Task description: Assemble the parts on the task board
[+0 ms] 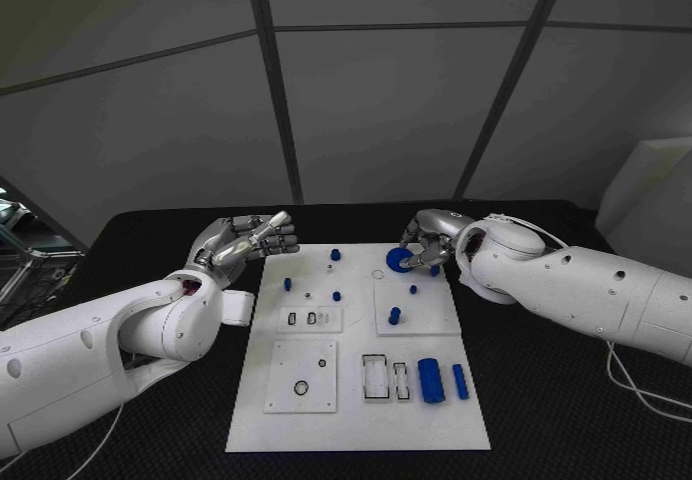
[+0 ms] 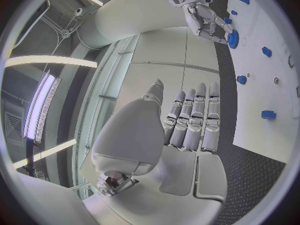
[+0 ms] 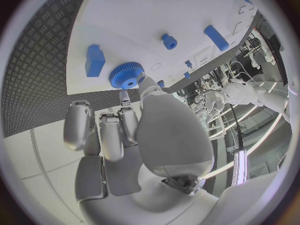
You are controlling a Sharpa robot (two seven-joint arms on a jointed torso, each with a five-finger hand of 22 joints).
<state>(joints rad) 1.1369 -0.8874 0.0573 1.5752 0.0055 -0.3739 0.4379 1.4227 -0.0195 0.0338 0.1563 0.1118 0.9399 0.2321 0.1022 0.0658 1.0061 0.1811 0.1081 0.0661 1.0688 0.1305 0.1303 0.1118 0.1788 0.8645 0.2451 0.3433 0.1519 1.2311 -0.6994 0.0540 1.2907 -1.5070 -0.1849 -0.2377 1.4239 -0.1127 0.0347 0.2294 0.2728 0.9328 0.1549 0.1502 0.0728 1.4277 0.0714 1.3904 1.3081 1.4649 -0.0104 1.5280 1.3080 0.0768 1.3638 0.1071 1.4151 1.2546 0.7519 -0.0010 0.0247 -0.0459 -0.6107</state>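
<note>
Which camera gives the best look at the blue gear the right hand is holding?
The right wrist view: the blue gear shows its toothed rim, pinched at the right hand fingertips. The head view shows it small and partly covered; the left wrist view shows it distant.

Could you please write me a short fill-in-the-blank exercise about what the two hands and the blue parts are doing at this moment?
1. The right hand holds a blue ____ at the far edge of the task board.
2. The left hand holds ____.
3. The two long blue cylinders lie near the board's ____ edge.

Missing words: gear; nothing; right
</note>
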